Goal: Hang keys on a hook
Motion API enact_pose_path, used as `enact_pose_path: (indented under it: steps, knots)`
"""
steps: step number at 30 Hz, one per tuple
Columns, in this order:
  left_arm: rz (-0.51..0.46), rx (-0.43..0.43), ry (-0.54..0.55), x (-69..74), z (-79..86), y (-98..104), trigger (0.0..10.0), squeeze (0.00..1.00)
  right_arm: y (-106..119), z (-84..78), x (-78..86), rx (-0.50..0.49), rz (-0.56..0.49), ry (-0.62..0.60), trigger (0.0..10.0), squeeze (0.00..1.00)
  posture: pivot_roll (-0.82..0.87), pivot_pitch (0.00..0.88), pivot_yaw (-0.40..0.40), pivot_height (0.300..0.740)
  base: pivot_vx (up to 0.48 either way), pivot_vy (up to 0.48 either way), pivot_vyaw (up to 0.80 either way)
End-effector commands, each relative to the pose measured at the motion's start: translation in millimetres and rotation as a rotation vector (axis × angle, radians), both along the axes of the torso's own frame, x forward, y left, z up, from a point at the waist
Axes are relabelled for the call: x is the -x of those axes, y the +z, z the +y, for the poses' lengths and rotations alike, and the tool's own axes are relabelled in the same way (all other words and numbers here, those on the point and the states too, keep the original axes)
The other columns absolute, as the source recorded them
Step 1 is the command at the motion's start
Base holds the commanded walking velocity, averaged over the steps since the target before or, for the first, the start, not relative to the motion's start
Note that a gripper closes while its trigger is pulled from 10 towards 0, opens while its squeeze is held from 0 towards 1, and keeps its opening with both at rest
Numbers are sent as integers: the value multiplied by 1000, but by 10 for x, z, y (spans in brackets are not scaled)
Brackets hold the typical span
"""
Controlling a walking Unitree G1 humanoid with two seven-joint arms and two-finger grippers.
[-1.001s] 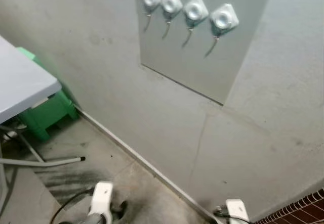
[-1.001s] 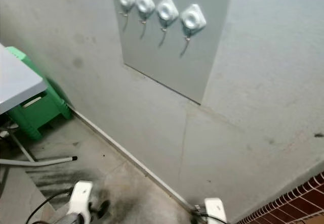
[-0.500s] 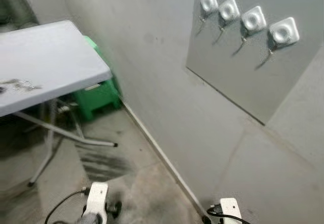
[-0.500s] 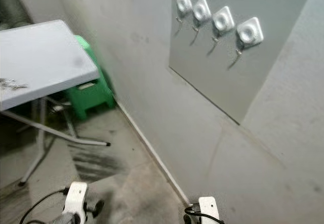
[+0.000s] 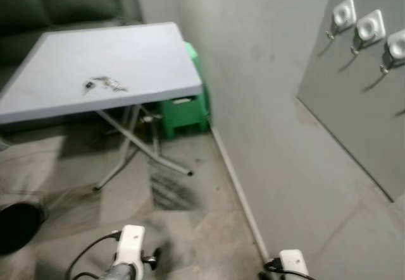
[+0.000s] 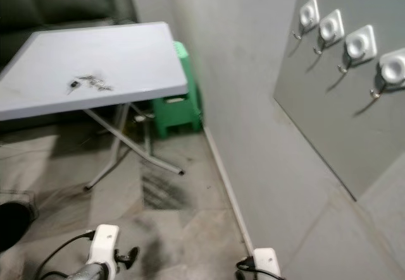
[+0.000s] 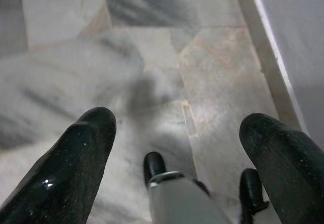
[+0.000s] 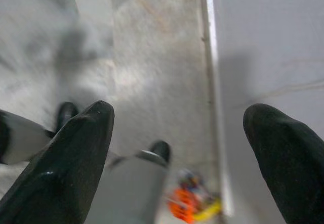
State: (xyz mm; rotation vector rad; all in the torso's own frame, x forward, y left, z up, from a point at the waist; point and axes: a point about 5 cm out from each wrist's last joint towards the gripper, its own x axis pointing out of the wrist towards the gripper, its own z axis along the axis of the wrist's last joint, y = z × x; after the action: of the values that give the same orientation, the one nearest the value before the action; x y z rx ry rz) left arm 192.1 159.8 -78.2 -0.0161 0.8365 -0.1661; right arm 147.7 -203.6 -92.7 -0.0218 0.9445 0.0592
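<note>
A bunch of keys (image 5: pixel 104 85) lies on the grey folding table (image 5: pixel 145 46) at the left, also seen as keys (image 6: pixel 87 82). On a grey wall panel (image 6: pixel 342 115) at the right hang several white hooks (image 6: pixel 347 45), all bare. My left gripper (image 7: pixel 177 153) hangs low over the floor, open and holding nothing. My right gripper (image 8: pixel 179 148) hangs open beside the wall's skirting, also holding nothing. Both wrists (image 5: pixel 130 248) show at the bottom edge of the eye views.
A green plastic stool (image 5: pixel 183 109) stands under the table against the wall. A dark sofa (image 5: pixel 63 2) sits behind the table. A black round object (image 5: pixel 16 223) lies on the floor at the left. The table's metal legs (image 5: pixel 142 144) splay across the tiled floor.
The camera has swung to the left: the table and keys have come into view and the hooks have slid to the right edge. Both arms still hang low.
</note>
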Motion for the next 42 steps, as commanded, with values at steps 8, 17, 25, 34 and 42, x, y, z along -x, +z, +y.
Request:
enact_pose_path:
  steps: [8,17,25,34,42]
  knots:
    - [4,-20,9,-4,107,8,10000,0,5,117,-47,-57,-21,-9,10000,0,-55,0,6,740,0,0,608]
    - [-3,-10,7,-22,109,19,10000,0,3,99,-29,-67,-24,-31,10000,0,-60,0,10,740,0,0,0]
    - [-4,1,12,-28,101,22,10000,0,-5,80,-1,-70,-19,-39,10000,0,-60,0,11,740,0,0,0]
    - [-1,16,19,-25,93,20,10000,0,-4,97,-7,-80,-22,-41,10000,0,-59,0,6,740,0,378,0]
    - [-4,21,27,-33,91,24,10000,0,3,83,-20,-82,-24,-42,10000,0,-56,0,5,740,0,476,0]
